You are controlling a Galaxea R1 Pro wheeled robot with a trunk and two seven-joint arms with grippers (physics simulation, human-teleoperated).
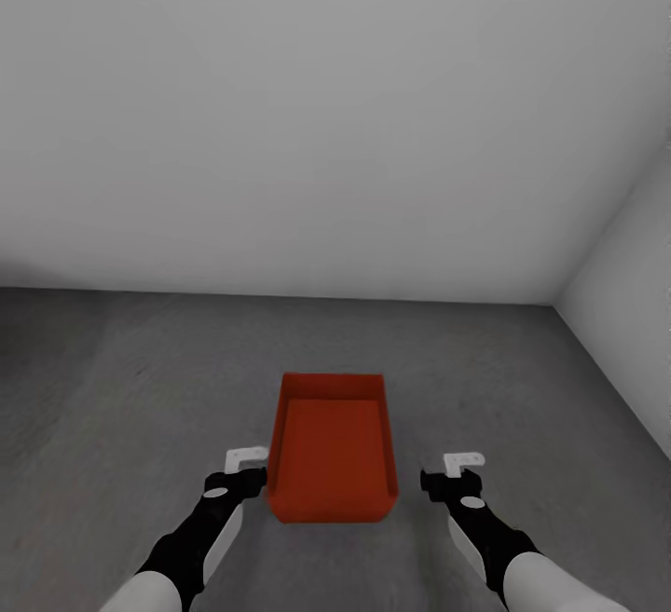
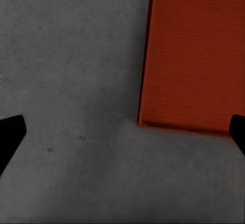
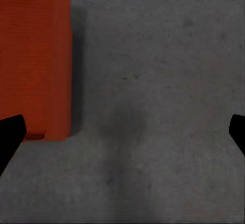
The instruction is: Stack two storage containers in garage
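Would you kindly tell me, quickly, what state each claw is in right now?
Left claw: open, holding nothing, beside the red-orange rectangular plastic bin.
Right claw: open, holding nothing.

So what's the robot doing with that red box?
The robot is in a bare grey room. One red-orange storage container sits on the dark grey floor, open side up and empty. The left end effector is beside its left wall and the right end effector is a little off to its right. Both are open and holding nothing, so the box rests on its own. Nothing is stacked on it yet.
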